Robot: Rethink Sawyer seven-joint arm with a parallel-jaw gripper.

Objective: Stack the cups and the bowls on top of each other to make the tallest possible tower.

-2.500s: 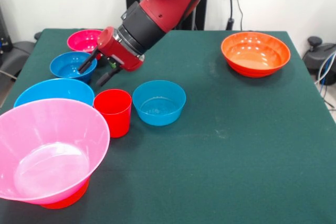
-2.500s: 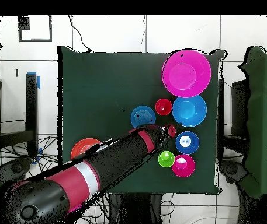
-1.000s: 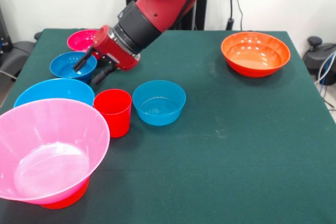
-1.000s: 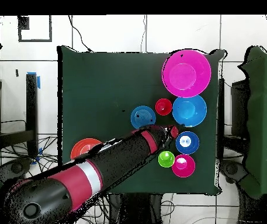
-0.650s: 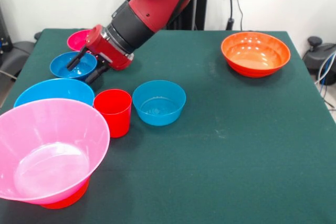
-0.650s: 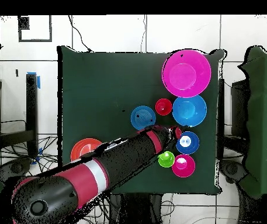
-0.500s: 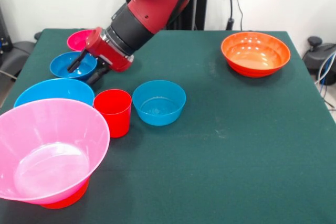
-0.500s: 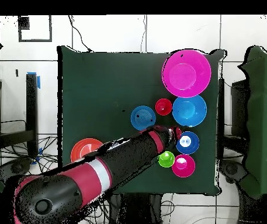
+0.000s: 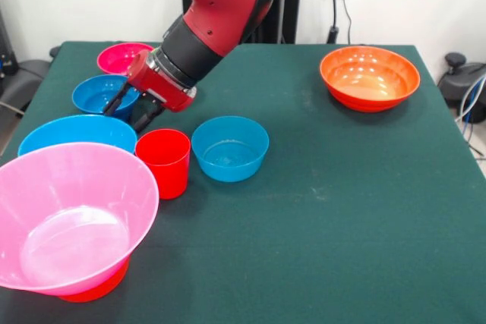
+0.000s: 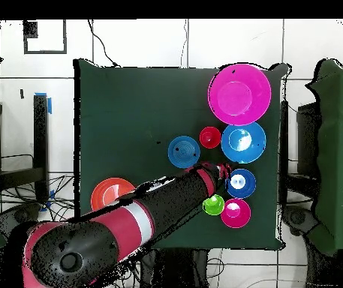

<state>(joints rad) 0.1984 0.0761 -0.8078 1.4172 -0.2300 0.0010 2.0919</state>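
My gripper (image 9: pixel 128 112) is open and angled down at the small blue bowl (image 9: pixel 97 93). One finger is over the bowl's inside and the other outside its near rim. In the overhead view the gripper (image 10: pixel 225 174) meets that bowl (image 10: pixel 242 183) at its edge. The red cup (image 9: pixel 163 162) stands just in front, beside a medium blue bowl (image 9: pixel 230 148). The hot-pink bowl (image 9: pixel 72 214) rests on an orange bowl (image 9: pixel 95 289), making a low tower. The green cup (image 10: pixel 214 204) shows only from overhead. No purple bowl is in view.
A large light blue bowl (image 9: pixel 76 133) sits between the pink bowl and the small blue bowl. A small magenta bowl (image 9: pixel 121 57) is at the far left. A second orange bowl (image 9: pixel 370 75) stands alone at the far right.
My gripper has moved down a little at the small blue bowl. The large light blue bowl has shifted and tilted slightly; the other bowls and cups have not moved.
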